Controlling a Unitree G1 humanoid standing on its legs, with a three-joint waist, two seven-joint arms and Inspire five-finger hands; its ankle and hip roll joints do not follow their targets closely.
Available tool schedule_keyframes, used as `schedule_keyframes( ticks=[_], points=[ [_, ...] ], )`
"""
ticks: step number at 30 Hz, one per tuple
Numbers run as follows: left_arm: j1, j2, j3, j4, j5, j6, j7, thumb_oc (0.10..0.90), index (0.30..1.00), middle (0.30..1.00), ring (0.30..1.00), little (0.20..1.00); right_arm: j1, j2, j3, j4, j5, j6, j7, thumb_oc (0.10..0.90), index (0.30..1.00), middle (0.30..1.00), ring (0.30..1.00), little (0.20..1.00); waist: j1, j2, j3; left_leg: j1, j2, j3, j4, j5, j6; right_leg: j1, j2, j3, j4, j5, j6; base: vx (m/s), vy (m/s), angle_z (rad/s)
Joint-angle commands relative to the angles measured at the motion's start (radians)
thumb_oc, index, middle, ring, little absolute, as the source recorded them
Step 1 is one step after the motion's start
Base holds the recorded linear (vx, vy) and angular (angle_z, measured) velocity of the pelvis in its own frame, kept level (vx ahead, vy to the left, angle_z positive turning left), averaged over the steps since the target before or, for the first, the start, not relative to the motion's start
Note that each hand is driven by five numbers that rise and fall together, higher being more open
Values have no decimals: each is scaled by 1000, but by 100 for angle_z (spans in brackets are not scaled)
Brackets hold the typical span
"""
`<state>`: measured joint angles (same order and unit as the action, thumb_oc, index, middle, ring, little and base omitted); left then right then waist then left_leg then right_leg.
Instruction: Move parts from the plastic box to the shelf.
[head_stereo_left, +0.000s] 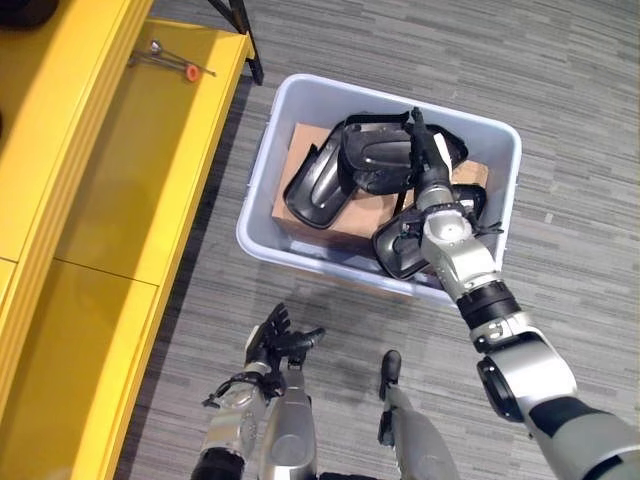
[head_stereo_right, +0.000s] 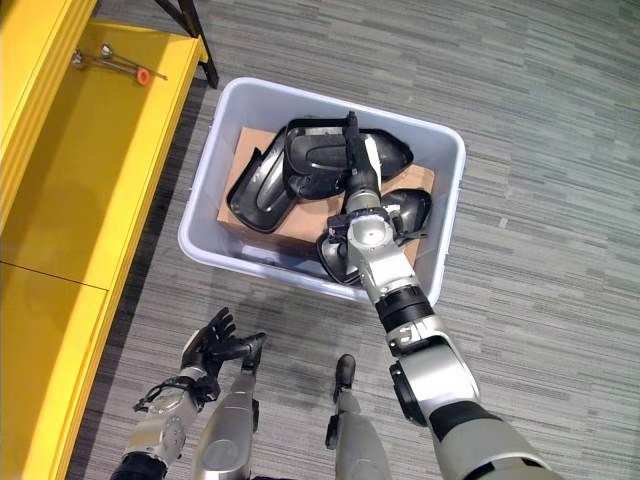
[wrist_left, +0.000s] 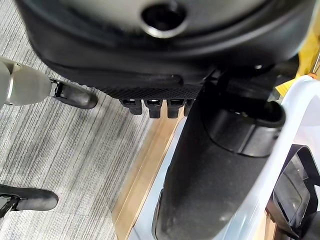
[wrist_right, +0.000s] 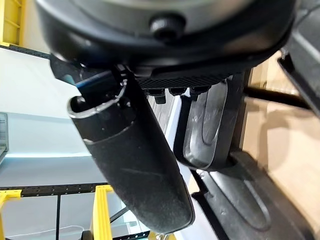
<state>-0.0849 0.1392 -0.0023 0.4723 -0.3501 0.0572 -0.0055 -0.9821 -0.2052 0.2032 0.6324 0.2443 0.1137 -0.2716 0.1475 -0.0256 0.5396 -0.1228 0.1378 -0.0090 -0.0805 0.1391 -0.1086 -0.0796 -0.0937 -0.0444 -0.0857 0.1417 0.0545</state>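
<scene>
The left robot hand (head_stereo_left: 272, 340) is being held low and closest to the camera, over the grey floor (head_stereo_left: 560, 120) just short of the plastic box (head_stereo_left: 290, 100), with its fingers relaxed and spread, nothing being gripped. In its own wrist view the short fingertips (wrist_left: 152, 106) are seen straight beside the thumb, with the pale box wall just past them.

The right robot hand (head_stereo_right: 352, 170) is being reached down into the plastic box, with its dark fingers being laid along the big black moulded part (head_stereo_right: 320, 155) at the far side. Whether that part is really being clamped can't be told; in the right wrist view the fingers are only seen as stubs at the edge of a black plastic part (wrist_right: 210, 130), with brown cardboard behind, so the grip isn't clear.

The parts are all still being kept in the box: a curved black shell (head_stereo_left: 315, 190) is lying at the left on a piece of cardboard (head_stereo_left: 300, 140), the big part is resting against it, and another black part (head_stereo_left: 400, 250) is sitting near the front wall, partly hidden under the right wrist.

The yellow shelf (head_stereo_left: 110, 200) is standing to the left of the box, with a small metal tool with an orange tip (head_stereo_left: 170, 62) lying on its far end.
</scene>
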Motion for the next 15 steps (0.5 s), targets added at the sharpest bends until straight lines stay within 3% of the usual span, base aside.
schedule_keyframes(
  ticks=[1,9,15],
  points=[
    [33,2,-8,-103,-35,-54,3,900,1000,1000,1000,1000,-208,-13,9,-57,42,-87,-15,900,1000,1000,1000,1000,2,-22,-20,55,3,19,4,-45,58,69,-97,11,-2,-38,-56,16,45,-1],
    [51,7,3,-112,-43,-55,-4,900,1000,1000,1000,1000,-336,-3,24,167,174,-88,14,900,1000,1000,1000,1000,41,-39,-20,61,3,21,-1,-54,56,68,-101,1,-2,-45,-61,18,40,3],
    [56,11,-4,-121,-43,-59,-5,900,1000,1000,1000,1000,-418,-28,37,377,206,-83,44,900,1000,1000,1000,1000,71,-32,-20,54,-1,20,10,-51,50,66,-109,-9,-2,-48,-64,17,25,-2]
  ],
)
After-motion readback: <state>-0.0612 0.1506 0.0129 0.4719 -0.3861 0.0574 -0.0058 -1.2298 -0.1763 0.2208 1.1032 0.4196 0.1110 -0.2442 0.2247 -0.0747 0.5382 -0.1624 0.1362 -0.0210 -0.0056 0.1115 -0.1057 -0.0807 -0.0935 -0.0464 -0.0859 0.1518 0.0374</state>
